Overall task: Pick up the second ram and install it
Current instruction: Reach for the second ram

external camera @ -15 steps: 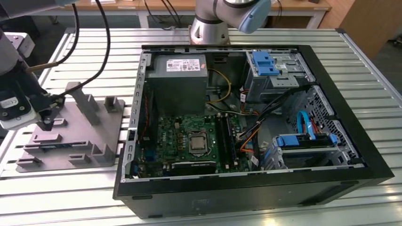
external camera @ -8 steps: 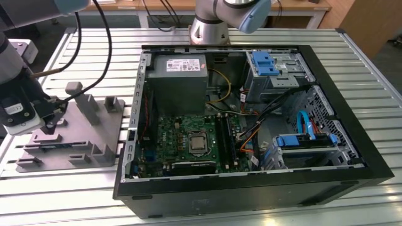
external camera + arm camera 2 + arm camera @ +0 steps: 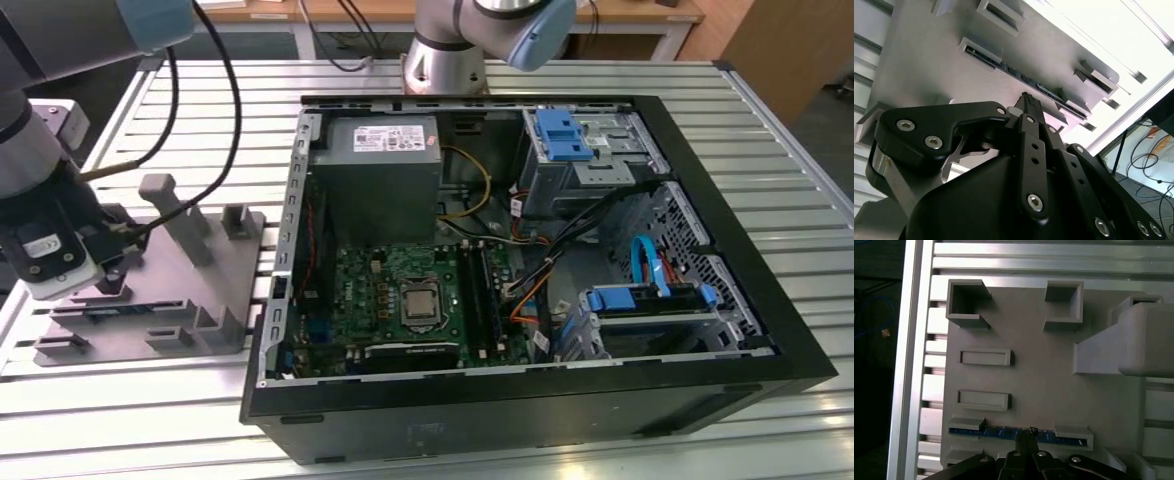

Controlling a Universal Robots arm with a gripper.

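Tool (image 3: 1029, 433) sits at the middle of the second ram (image 3: 999, 432), touching or just above its top edge. The tool is shut; it can't be told whether it is clamped on the ram.

The ram stands on edge in a slot of the grey fixture (image 3: 200, 290), held between two end brackets, along the fixture side nearest the tool. Its blue-dark board also shows in the second wrist view (image 3: 1019, 76). No print on it can be read.

The fixture lies on the slatted desk (image 3: 174, 420), close to the desk's edge rail (image 3: 909, 365). Upright posts (image 3: 167, 205) rise from it just beside the arm.

The open computer case (image 3: 534, 395) is just beside the fixture, on the exterior view's right. Inside are the motherboard (image 3: 387, 300) and a power supply (image 3: 380, 190) with a white label (image 3: 394, 137), its text too small to read.
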